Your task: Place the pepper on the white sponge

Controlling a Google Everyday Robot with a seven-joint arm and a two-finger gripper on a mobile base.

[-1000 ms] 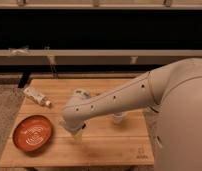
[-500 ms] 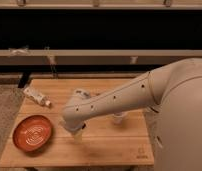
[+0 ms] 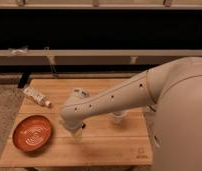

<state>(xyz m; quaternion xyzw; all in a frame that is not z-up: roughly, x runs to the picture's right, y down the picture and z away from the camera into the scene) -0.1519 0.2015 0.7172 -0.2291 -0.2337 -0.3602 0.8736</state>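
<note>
Since no bright-red pepper shows anywhere on the wooden table [image 3: 109, 145], it is judged to be either hidden by the arm [image 3: 114, 97] or at the gripper [image 3: 77, 131], which hangs low over the table's near-left part. Whether that claw is apart, together or clamped on something cannot be told. A small pepper should be light, smooth and rather slippery, best pinched gently across its widest part. The white sponge cannot be made out either; being soft, it may let a rounded pepper roll off. From the gripper, the orange plate [image 3: 32, 132] lies at 9 o'clock, the white tube [image 3: 36, 96] at 10 o'clock, and a white cup [image 3: 118, 118] at 2 o'clock, half hidden behind the arm
</note>
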